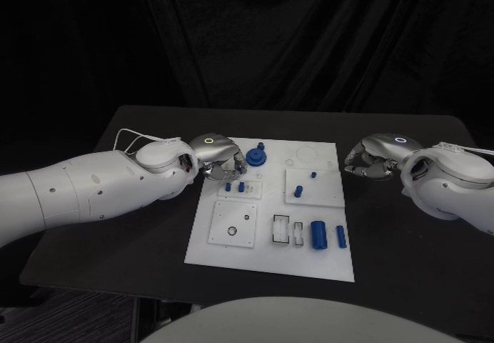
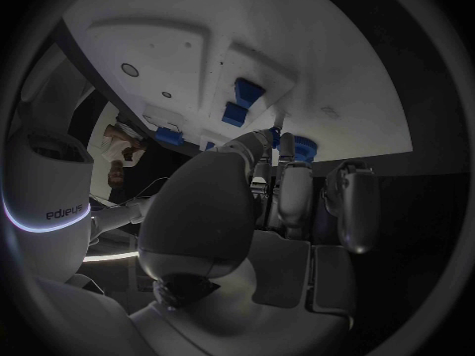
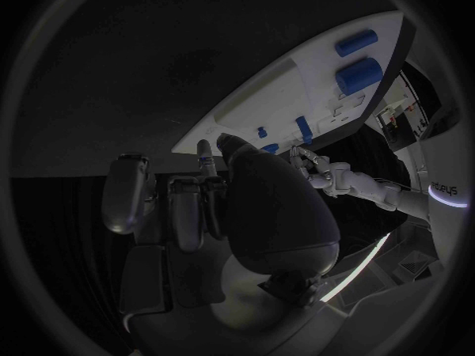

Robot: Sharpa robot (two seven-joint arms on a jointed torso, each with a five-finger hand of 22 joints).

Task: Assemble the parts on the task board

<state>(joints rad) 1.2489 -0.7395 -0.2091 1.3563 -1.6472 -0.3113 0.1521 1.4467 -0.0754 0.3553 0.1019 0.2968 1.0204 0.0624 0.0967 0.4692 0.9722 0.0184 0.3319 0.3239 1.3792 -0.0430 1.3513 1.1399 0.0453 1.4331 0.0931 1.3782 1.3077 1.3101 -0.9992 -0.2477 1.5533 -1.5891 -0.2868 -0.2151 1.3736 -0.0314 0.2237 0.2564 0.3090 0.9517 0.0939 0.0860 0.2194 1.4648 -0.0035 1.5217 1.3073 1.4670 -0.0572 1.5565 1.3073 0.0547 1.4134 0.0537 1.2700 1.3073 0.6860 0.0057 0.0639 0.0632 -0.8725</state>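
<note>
The white task board (image 1: 270, 246) lies mid-table, with two blue cylinders (image 1: 319, 234) lying near its front right. Further back, the left hand (image 1: 218, 163) hovers over the board's far-left corner beside a blue knob (image 1: 256, 155), fingers curled, holding a small blue piece. The right hand (image 1: 372, 158) hangs off the board's right edge, fingers curled in, empty.

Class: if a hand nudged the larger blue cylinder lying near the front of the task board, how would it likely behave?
The larger blue cylinder lies on its side on the flat task board, so it would probably roll. It looks rigid, likely light, and smooth, perhaps slippery.
</note>
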